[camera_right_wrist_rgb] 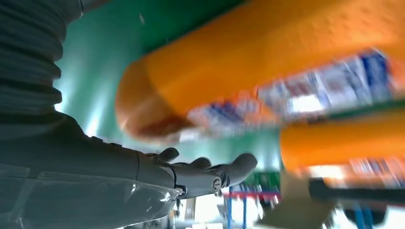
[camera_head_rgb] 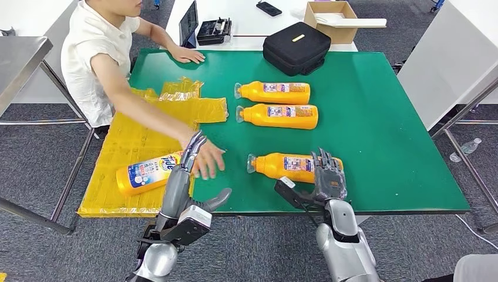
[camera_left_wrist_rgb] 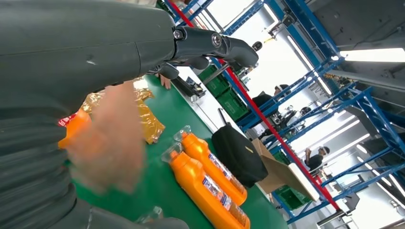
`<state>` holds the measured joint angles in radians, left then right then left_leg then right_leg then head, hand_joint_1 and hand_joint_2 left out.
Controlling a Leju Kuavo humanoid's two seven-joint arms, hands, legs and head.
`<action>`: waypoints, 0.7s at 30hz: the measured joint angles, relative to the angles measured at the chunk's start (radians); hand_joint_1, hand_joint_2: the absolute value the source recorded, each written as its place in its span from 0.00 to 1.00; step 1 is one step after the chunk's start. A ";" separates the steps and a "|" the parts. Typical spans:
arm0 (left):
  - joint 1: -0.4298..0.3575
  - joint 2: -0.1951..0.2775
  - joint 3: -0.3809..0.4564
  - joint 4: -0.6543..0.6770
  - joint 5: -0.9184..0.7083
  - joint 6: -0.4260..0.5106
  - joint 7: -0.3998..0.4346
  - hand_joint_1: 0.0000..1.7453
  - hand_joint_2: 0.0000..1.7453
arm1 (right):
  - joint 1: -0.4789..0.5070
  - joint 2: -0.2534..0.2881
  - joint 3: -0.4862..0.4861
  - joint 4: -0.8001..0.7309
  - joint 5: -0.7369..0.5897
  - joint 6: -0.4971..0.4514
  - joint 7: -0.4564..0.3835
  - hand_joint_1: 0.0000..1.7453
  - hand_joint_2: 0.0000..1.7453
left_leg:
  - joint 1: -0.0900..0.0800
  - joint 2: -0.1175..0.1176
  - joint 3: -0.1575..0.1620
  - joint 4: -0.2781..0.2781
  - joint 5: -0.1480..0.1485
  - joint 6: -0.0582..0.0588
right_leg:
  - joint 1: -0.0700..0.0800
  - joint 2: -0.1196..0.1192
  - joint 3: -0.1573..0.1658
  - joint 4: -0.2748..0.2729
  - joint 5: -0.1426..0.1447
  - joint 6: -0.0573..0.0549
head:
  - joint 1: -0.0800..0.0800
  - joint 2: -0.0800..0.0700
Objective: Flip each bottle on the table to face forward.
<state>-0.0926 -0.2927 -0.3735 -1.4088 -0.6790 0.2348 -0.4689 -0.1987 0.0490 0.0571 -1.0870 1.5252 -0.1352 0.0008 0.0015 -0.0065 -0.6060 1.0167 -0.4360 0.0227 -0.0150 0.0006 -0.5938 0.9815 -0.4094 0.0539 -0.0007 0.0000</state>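
Observation:
Three orange bottles lie on their sides on the green table [camera_head_rgb: 387, 135], caps pointing left: two at the back [camera_head_rgb: 273, 92] [camera_head_rgb: 278, 116] and one near the front edge [camera_head_rgb: 288, 166]. My right hand [camera_head_rgb: 327, 175] hovers over that near bottle's base end, fingers spread and thumb apart; in the right wrist view the bottle [camera_right_wrist_rgb: 267, 71] lies blurred just beyond the outstretched fingers [camera_right_wrist_rgb: 210, 174]. A fourth bottle [camera_head_rgb: 150, 173], blue-and-white label up, lies on yellow bags. My left hand [camera_head_rgb: 191, 155] is beside it, fingers straight, holding nothing. A person's hand [camera_head_rgb: 207, 160] reaches in right beside those fingers.
Yellow plastic bags [camera_head_rgb: 126, 144] cover the table's left side. A black case [camera_head_rgb: 296, 47] sits at the back edge, with a cardboard box [camera_head_rgb: 329, 20] and a toolbox [camera_head_rgb: 214, 29] on the white table behind. The person [camera_head_rgb: 97, 59] sits at the far left.

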 joint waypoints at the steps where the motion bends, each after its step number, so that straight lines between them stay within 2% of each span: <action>1: -0.001 0.000 -0.001 0.003 0.000 -0.001 0.001 0.00 1.00 | -0.016 -0.002 0.000 0.029 -0.003 0.005 0.002 0.00 1.00 | 0.000 0.001 0.000 0.000 0.000 0.000 | 0.000 0.000 0.000 0.000 0.000 0.000 | 0.000 0.000; 6: -0.005 -0.001 -0.006 0.016 -0.001 0.000 0.004 0.00 1.00 | -0.084 -0.017 -0.001 0.128 0.014 0.012 0.005 0.00 1.00 | 0.000 0.002 0.003 0.000 0.000 0.000 | 0.000 0.000 0.002 0.000 0.000 0.000 | 0.000 0.000; 18: -0.010 -0.001 -0.019 0.027 -0.016 0.001 0.007 0.00 1.00 | -0.165 -0.064 0.065 0.211 0.049 0.006 0.087 0.00 1.00 | 0.000 0.001 0.003 0.000 0.000 0.000 | 0.000 0.000 0.003 0.000 0.000 0.000 | 0.000 0.000; 21: -0.011 -0.001 -0.020 0.028 -0.017 0.001 0.007 0.00 1.00 | -0.180 -0.068 0.084 0.228 0.047 0.010 0.089 0.26 1.00 | 0.000 0.001 0.003 0.000 0.000 0.000 | 0.000 0.000 0.002 0.000 0.000 0.000 | 0.000 0.000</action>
<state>-0.1036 -0.2941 -0.3936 -1.3811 -0.6957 0.2361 -0.4620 -0.3788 -0.0191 0.1411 -0.8592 1.5725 -0.1254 0.0899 0.0014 -0.0051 -0.6031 1.0170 -0.4357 0.0231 -0.0150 0.0009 -0.5914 0.9815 -0.4090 0.0541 -0.0008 0.0000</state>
